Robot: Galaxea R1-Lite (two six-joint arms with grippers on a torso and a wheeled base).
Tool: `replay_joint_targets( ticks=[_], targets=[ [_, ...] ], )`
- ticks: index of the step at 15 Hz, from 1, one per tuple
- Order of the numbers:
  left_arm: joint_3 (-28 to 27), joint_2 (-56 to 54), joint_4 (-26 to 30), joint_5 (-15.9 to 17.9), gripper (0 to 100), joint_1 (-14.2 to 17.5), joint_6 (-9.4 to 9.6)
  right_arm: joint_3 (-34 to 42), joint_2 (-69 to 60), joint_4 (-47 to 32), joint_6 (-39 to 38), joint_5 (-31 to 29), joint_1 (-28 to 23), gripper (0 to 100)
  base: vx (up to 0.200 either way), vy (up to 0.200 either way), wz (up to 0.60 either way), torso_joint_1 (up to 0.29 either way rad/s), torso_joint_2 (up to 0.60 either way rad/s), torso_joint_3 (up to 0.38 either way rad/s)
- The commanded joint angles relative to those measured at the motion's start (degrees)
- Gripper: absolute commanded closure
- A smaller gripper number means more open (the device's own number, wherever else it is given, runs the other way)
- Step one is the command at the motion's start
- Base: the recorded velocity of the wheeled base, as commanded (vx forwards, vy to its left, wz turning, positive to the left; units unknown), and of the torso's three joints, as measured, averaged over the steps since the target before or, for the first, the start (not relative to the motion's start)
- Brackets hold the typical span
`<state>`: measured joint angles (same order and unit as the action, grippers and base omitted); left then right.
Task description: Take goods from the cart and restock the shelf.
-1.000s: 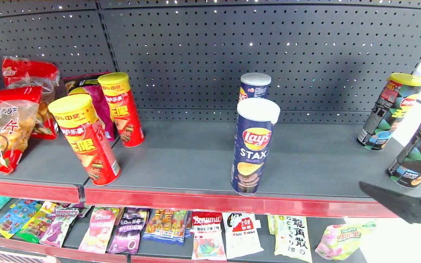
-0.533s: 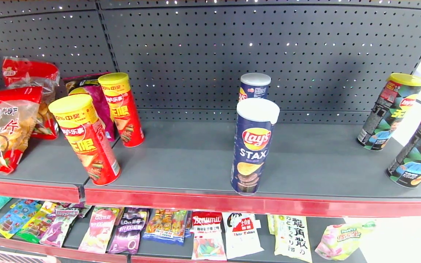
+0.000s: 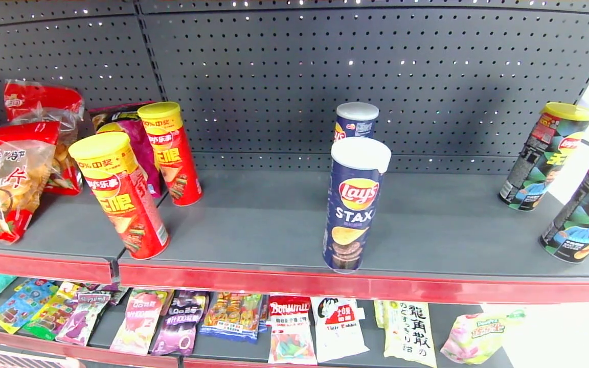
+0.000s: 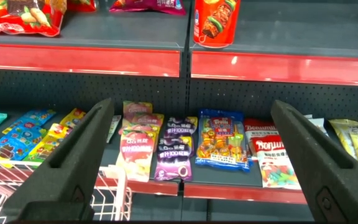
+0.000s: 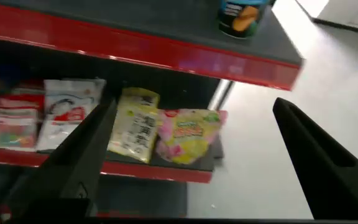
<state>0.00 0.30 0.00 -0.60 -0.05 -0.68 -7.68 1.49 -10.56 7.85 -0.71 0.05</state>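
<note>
Left end effector point(image 4: 192, 107): released, jaws wide — ahead of it glossy candy packets point(image 4: 171, 155) on the lower shelf point(image 4: 229, 191); white wire cart point(image 4: 122, 186) beside its finger point(image 4: 67, 162).
Right end effector point(image 5: 196, 104): spread, empty; shelf end ahead, bare floor point(image 5: 328, 74) beyond.
Upper shelf point(image 3: 274, 214): matte grey, red lip, perforated back — open room flanks the blue can point(image 3: 353, 204).
Red cans point(image 3: 120, 199): glossy printed cylinders, yellow plastic lids, standing on the upper shelf.

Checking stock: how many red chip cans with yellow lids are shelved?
2: front red can at the shelf edge; rear red can beside the purple bag. Hidden ones unlikely.
</note>
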Motion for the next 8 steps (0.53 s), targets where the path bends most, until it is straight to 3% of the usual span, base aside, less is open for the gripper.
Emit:
replay_joint_targets(
  ticks=[1, 2, 4, 8],
  targets=[
    [0.0, -0.3, 0.0, 0.0, 0, 0.0, -0.02, 4.1, -1.5, 5.6, -9.6, 5.2, 0.0, 0, 0.000, 0.000, 0.00, 0.000, 0.00, 0.000],
    [0.0, -0.3, 0.0, 0.0, 0, 0.0, -0.02, 4.2, -1.5, 5.9, -10.7, 4.0, 0.0, 0, 0.000, 0.000, 0.00, 0.000, 0.00, 0.000],
    [0.0, -0.3, 0.0, 0.0, 0, 0.0, 0.33, 7.2, -1.5, 9.0, -5.3, 1.6, 0.0, 0, 0.000, 0.000, 0.00, 0.000, 0.00, 0.000],
    [0.0, -0.3, 0.0, 0.0, 0, 0.0, 0.33, 7.6, -1.5, 10.2, -7.5, 0.4, 0.0, 0, 0.000, 0.000, 0.00, 0.000, 0.00, 0.000]
  ],
)
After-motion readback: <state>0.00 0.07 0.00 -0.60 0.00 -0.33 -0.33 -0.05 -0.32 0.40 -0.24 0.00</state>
